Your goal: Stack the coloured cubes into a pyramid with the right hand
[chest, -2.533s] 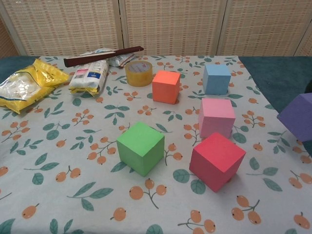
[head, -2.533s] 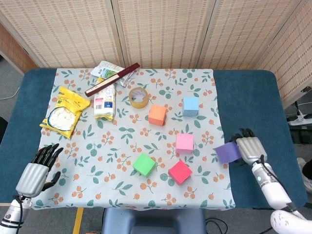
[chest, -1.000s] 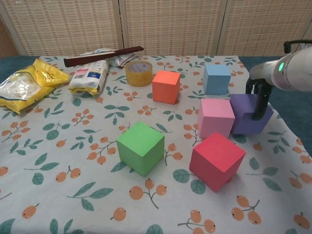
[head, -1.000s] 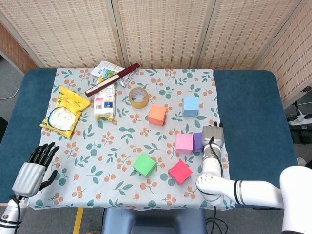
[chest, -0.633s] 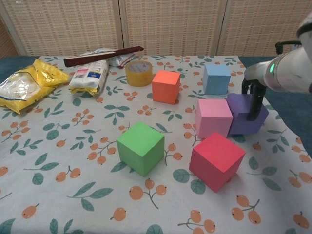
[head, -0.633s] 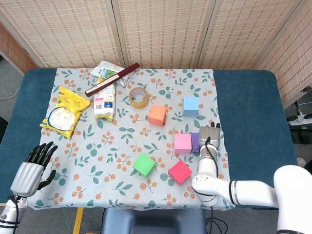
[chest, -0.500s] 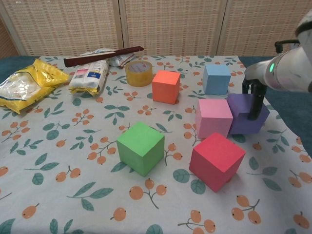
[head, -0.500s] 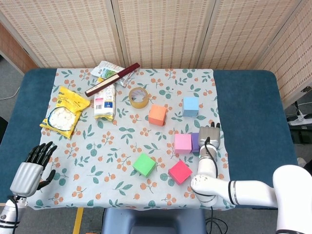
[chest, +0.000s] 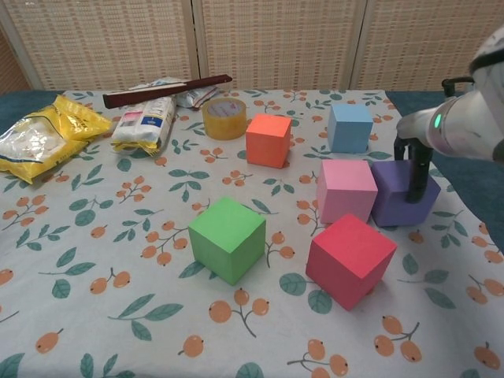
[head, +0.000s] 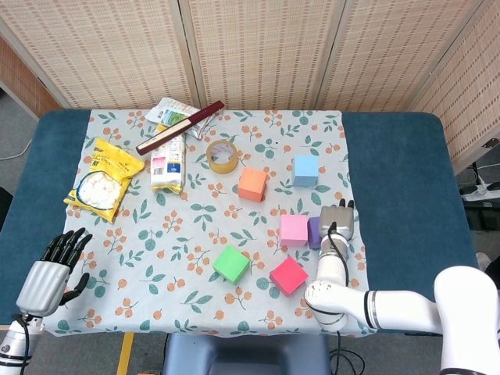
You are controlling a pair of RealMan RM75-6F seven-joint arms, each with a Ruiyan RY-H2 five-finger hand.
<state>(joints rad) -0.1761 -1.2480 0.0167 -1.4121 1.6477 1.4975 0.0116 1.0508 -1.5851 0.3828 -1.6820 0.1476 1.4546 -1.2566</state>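
My right hand (head: 336,219) grips the purple cube (chest: 391,202), which sits on the cloth touching the right side of the pink cube (chest: 346,189). Its dark fingers (chest: 415,172) drape over the purple cube's right front. In the head view the hand covers most of the purple cube (head: 314,231). Apart from these lie the orange cube (chest: 268,140), the light blue cube (chest: 350,127), the green cube (chest: 227,239) and the red cube (chest: 350,259). My left hand (head: 51,269) hovers over the table's near left corner, fingers spread, holding nothing.
A tape roll (chest: 224,118) stands behind the orange cube. A yellow snack bag (head: 103,178), a white packet (head: 168,162) and a dark stick (head: 180,127) lie at the back left. The floral cloth (head: 172,234) leaves blue table (head: 406,180) bare on both sides.
My right hand carried the purple cube from the table's right side over to the pink cube and has lowered it onto the cloth beside it. The left hand has barely moved.
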